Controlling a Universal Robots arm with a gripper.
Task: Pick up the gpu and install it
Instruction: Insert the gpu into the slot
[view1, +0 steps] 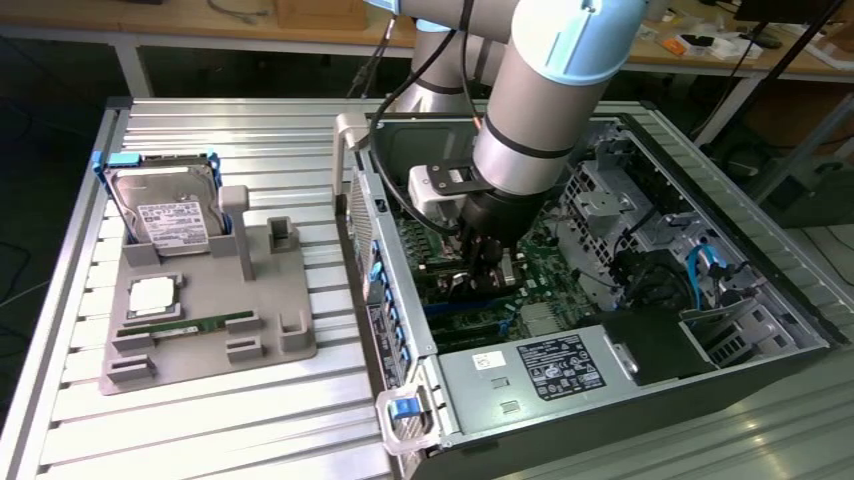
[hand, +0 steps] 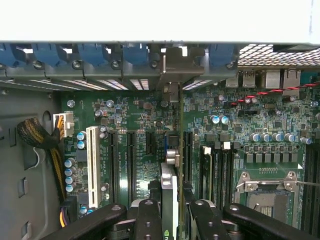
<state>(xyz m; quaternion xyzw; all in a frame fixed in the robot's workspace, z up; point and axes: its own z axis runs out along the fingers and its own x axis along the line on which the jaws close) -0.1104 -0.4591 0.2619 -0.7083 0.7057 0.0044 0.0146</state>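
GPU (hand: 172, 165) stands on edge between the fingers (hand: 149, 220) of the hand (view1: 487, 262), gripped from both sides, over the dark expansion slots of the green motherboard (hand: 235, 125) inside the open computer case (view1: 727, 225); whether its edge is seated in a slot I cannot tell. In the wrist view its silver bracket end points toward the row of blue slot clips (hand: 100, 52) at the case's rear wall. The case lies on its side on a ribbed aluminium worktop (view1: 200, 425) (pale, slatted). On the exterior view's left sits a grey fixture tray (view1: 287, 330) carrying a hard drive (view1: 167, 220), a processor chip (view1: 151, 295) and a RAM stick (view1: 180, 328). Wooden benches (view1: 174, 25) with clutter line the room behind.
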